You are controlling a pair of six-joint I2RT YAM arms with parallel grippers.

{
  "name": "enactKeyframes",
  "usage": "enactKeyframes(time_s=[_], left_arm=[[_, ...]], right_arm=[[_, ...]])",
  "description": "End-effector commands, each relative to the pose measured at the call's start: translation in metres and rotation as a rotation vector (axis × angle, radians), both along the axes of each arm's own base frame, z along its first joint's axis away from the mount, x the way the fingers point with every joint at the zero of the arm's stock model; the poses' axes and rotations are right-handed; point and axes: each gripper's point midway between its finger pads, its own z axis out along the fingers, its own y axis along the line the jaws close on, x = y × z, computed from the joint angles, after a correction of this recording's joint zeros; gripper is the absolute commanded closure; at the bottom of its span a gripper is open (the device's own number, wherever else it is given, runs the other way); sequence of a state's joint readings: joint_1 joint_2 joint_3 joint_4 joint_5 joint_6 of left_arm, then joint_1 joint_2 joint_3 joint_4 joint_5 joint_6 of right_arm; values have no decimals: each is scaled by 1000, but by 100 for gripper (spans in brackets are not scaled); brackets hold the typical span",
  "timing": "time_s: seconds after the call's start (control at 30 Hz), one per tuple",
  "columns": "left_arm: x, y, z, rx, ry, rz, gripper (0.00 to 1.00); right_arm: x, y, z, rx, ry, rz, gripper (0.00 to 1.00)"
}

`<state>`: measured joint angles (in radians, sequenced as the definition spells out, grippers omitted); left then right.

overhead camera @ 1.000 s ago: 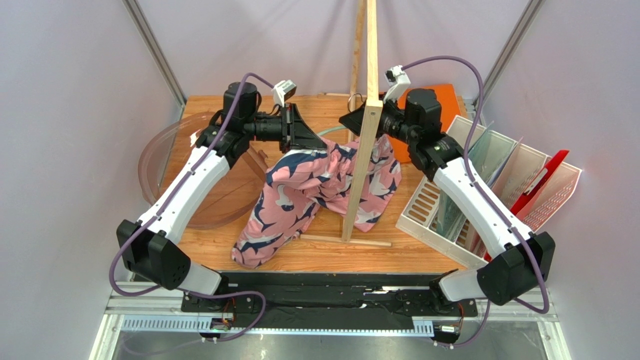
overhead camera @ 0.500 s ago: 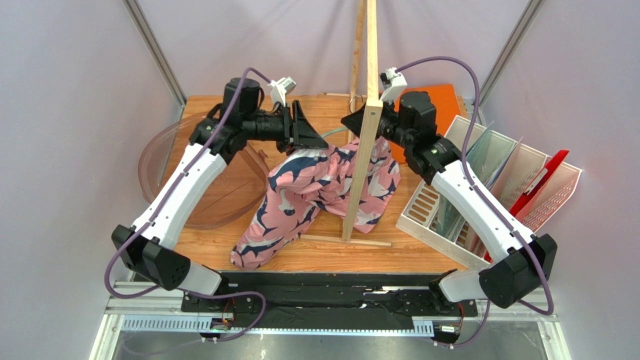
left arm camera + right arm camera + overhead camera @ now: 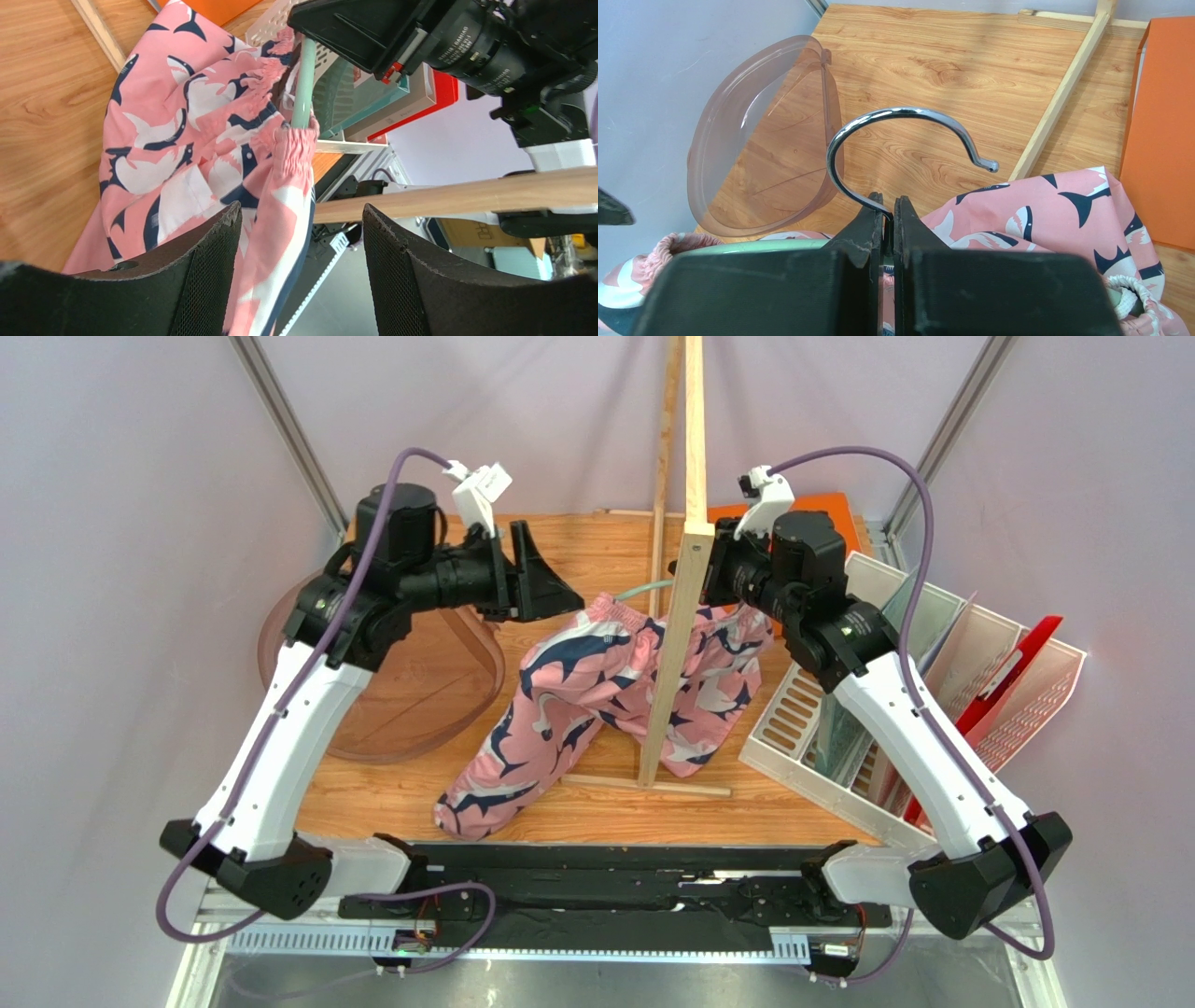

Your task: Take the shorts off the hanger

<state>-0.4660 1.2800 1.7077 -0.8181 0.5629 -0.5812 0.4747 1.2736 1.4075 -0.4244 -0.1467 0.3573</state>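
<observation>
The pink shorts (image 3: 617,686) with navy and white sharks hang from the mint-green hanger (image 3: 638,590), one leg trailing down to the table. My right gripper (image 3: 706,571) is shut on the stem of the hanger's chrome hook (image 3: 899,115) and holds it up beside the wooden stand; its jaws (image 3: 890,201) pinch the wire. The hanger's green arm (image 3: 773,246) shows below. My left gripper (image 3: 557,594) is open and empty, left of the waistband and apart from it. In the left wrist view (image 3: 302,208) the hanger (image 3: 305,77) enters the gathered waistband of the shorts (image 3: 189,133).
A tall pale wooden stand (image 3: 673,658) rises in front of the shorts. A translucent brown dish (image 3: 407,686) lies at the left. A white rack (image 3: 912,686) with a red panel stands at the right. An orange board (image 3: 1158,140) lies at the back right.
The left arm has risen. The left gripper has drawn back to the left, away from the shorts. The right gripper has moved slightly right with the hanger, and more bare hanger shows.
</observation>
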Motion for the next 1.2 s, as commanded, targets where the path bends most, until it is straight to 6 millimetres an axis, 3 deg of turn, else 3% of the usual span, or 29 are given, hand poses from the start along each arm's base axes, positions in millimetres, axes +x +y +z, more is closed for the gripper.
enactKeyframes(time_s=[0.0, 0.13, 0.2, 0.4, 0.6, 0.73, 0.87, 1.07, 1.1, 1.13, 1.17], left_arm=[[15, -18, -2, 48, -39, -17, 31], [24, -24, -2, 99, -60, -6, 33], [24, -29, -3, 106, -61, -13, 42], [28, -37, -5, 112, -52, -20, 54], [22, -43, -12, 111, -27, -53, 39], [23, -47, -22, 122, 7, -63, 40], [26, -51, -25, 126, 16, -73, 55], [23, -57, -30, 127, 43, -110, 58], [23, -57, -30, 128, 42, -109, 63], [22, -55, -27, 128, 33, -101, 87], [24, -52, -26, 134, 23, -80, 95]], right_arm=[[-3, -4, 34, 29, -80, -9, 100], [-6, -1, 32, 28, -72, 9, 100], [-7, -2, 32, 28, -72, 8, 100], [-9, -1, 35, 30, -77, 16, 100], [-8, -2, 35, 26, -77, 12, 100], [-8, -3, 37, 29, -84, 9, 100], [-8, -2, 38, 32, -83, 10, 100], [-6, -3, 40, 34, -88, -1, 100], [-5, -3, 41, 34, -88, -3, 100], [-5, -2, 40, 33, -87, -1, 100], [-4, -3, 38, 31, -81, -3, 100]])
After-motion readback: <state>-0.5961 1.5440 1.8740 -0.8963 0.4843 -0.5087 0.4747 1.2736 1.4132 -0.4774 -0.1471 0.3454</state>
